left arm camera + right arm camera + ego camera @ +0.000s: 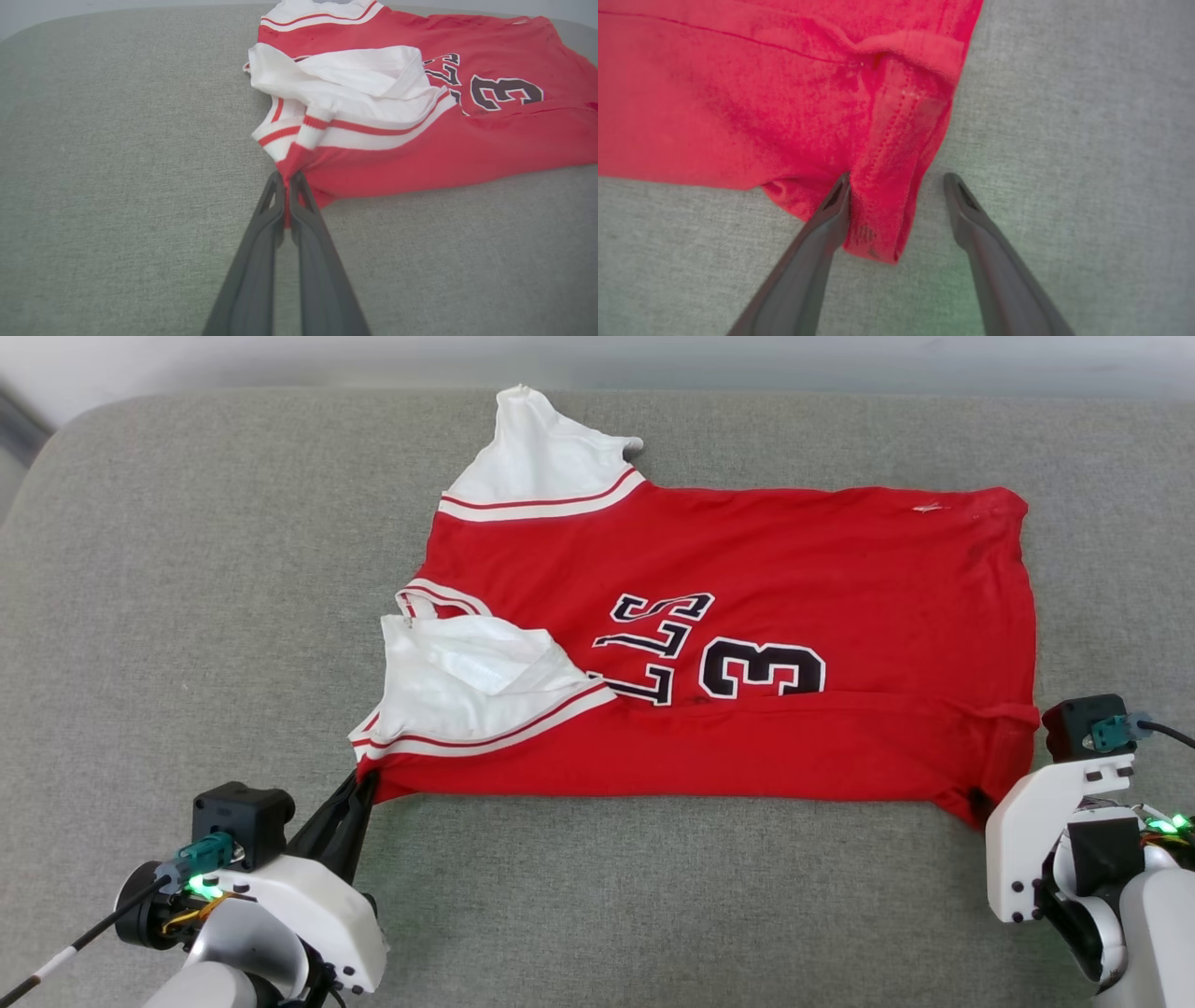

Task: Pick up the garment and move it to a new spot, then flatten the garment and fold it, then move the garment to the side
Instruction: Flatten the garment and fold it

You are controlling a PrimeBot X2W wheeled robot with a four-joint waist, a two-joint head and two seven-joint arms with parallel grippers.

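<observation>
The shirt (747, 569) lies spread across the middle of the grey padded surface (187, 569), with its collar end to the left and its hem to the right. A long crease runs just below the number, as though the near edge were turned over. The near sleeve (467, 681) is flopped onto the chest in a rumple and hides part of the lettering. The far sleeve (541, 457) pokes out crumpled at the back.

The left hand (286, 179) is clamped on the near shoulder corner, with a pinch of red cloth bunched between its fingers. The right hand (899, 179) stands apart and straddles the hem corner (878, 224). One finger touches the cloth, but nothing is gripped.

The main risk is this one-sided hold. If the left hand lifts or pulls before the right one closes, the shirt would likely skew and drag, spoiling how flat it lies. The hem corner is a doubled bunch sitting off toward one finger, so a closing grip might catch only a sliver, which could slip out on the lift. The rumpled near sleeve would probably get trapped as a lump inside any fold. The left hand's pinch also looks small, so a sharp tug could free it.
</observation>
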